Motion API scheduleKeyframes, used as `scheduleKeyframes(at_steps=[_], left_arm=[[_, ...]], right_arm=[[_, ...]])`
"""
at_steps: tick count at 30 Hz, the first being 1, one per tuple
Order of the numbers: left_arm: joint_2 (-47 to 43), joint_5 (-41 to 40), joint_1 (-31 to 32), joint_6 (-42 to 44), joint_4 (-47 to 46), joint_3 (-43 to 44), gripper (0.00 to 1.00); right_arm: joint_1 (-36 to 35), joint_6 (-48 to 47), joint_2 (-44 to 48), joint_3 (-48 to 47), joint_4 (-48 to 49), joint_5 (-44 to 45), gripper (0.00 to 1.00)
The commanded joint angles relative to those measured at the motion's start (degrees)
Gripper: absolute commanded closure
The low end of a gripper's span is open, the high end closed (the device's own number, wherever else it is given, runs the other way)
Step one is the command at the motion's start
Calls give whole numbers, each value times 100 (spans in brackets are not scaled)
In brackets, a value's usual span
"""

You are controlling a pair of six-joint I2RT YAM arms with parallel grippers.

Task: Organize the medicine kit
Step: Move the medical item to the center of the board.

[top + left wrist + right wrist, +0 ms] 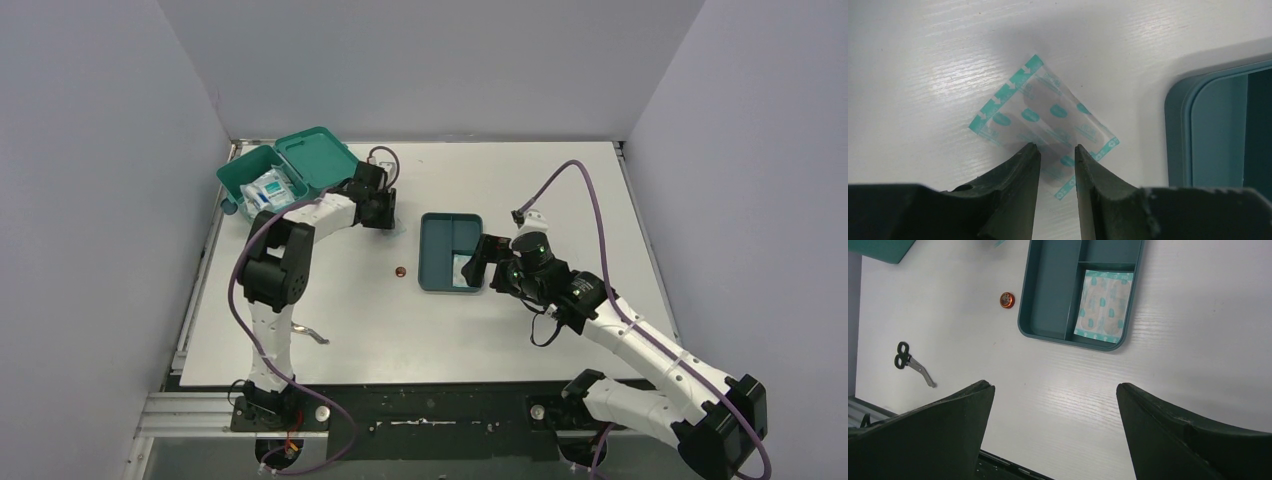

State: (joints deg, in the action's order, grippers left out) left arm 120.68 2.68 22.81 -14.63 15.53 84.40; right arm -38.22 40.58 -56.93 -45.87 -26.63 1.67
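Left gripper (1057, 150): jaws narrowly parted astride the near corner of the packet (1045, 117), which lies flat on the table (923, 60) just beside the tray (1178, 115) rim. Right gripper (1055, 387): jaws spread wide above the table.

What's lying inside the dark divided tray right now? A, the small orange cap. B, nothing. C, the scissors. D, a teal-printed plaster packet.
D: the right wrist view shows the plaster packet in a small compartment of the divided tray, while the scissors and orange cap lie on the table outside it.
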Motion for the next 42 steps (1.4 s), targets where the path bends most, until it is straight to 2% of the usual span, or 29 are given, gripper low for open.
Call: scheduleKeyframes(at_steps=[1,12,28,36,42], left_arm=[[59,-9,-31,16,330,148,70],[-442,-2,-31,-82,1039,-392,71],[-2067,-70,90,-250,1389,-2338,70],[-2836,110,567,-546,1383,-3133,70],[-3332,335,1268,-990,976,-3599,69]], right_arm=[[26,-116,-12,-109,229,-1,0],[25,-153,-38,-40,338,13,0],[24,-312,309,52,233,-131,0],[26,-314,415,-5,238,-106,0],[20,-216,466,62,187,-132,0]])
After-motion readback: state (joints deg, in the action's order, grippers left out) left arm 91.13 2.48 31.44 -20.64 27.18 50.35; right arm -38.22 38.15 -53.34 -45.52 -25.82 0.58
